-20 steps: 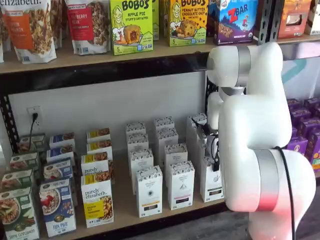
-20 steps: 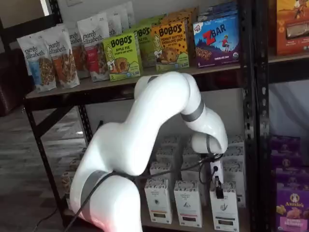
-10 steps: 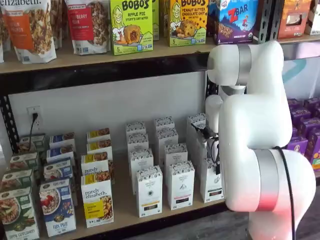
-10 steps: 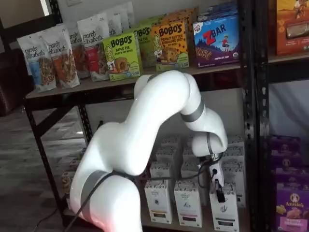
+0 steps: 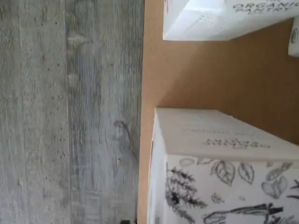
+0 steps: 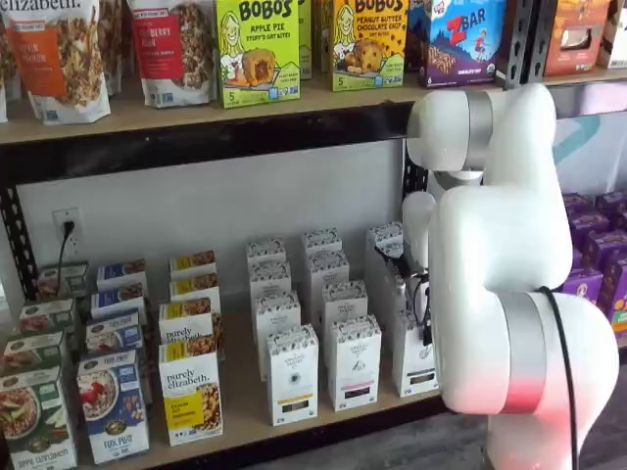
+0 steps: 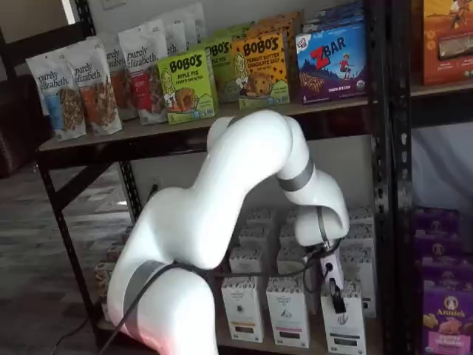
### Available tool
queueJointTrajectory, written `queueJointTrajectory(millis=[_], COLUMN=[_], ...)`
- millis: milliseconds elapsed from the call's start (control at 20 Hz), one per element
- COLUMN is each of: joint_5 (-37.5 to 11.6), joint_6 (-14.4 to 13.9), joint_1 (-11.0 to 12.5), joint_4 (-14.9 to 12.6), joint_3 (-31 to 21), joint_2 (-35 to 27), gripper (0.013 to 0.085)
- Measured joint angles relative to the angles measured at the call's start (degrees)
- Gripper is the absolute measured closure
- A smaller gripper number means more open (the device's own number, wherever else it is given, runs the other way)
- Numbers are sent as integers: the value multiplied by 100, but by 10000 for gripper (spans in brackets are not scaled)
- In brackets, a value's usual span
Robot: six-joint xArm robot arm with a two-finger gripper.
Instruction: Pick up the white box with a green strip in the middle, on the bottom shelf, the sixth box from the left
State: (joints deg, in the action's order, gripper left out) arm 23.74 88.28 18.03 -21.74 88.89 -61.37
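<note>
1. Hanging just over the white box, the fingers show only as one dark shape in both shelf views; they stand spread wide and grasp nothing.
2. The box looks light, stiff but crushable card with smooth faces; a hold across its narrow sides near the top seems safest.
3. It stands upright at the front edge of the bottom shelf, rightmost of the white cartons: tall, narrow, with a black-speckled top, a small emblem and a dark band low down.

We've got a black metal rack against a plain white wall, with a wall outlet and a black cord plugged in. Floor's grey wood-look planks. Something dark, maybe furniture, sits off beside the rack.
</note>
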Motion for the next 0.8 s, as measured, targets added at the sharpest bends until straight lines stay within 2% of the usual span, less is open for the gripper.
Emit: queueJointTrajectory(millis=[50,150,200,350,500,700,750,800], joint_5=[-2,-27,-32,18,96,95,91,90], joint_6=[28,164,198,200,102,222,231,234], joint_1=[1,7,10,12,4,2,2,2], joint_4=[30,176,212,210,103,238,249,253], joint_3=[2,8,10,30,54,31,19,7], joint_2=[-2,-8,-8,-7,-5,20,29,37], gripper=[130,210,210,290,290,290,330,330])
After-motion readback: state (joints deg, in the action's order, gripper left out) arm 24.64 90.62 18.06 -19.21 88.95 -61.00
